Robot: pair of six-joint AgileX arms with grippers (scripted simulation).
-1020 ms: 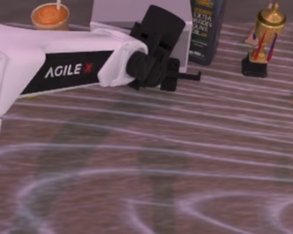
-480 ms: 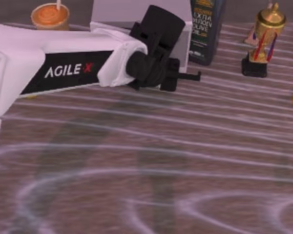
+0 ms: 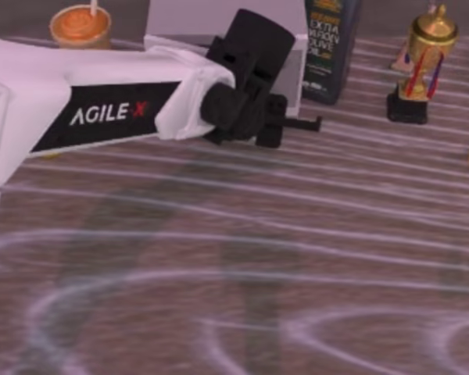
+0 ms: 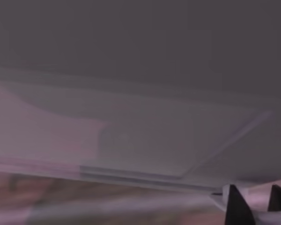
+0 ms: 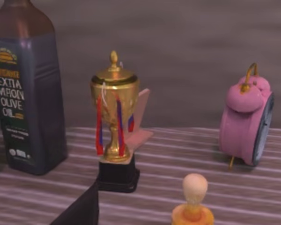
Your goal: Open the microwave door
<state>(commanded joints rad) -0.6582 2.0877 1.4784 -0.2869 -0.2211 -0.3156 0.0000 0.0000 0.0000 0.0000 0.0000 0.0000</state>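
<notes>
The left gripper (image 3: 293,121) sits low against the front of the microwave (image 3: 187,19) at the table's far edge — beside the olive-oil bottle (image 3: 328,47) and well left of the trophy (image 3: 422,62) — though whether its jaws grip the door handle I cannot tell.

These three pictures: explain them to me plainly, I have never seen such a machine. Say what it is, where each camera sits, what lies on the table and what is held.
It is a simulated pair of AgileX robot arms at a table.

The top view looks down from above. The left arm's tool is at the front of the pale microwave. Around it stand an orange cup, an olive oil bottle and a gold trophy.

The left wrist view is taken right up against the microwave door; whether the tool grips anything cannot be told.

The right wrist view shows the bottle, trophy, a pink alarm clock and a small knobbed piece. The right arm's tool is just partly seen.
</notes>
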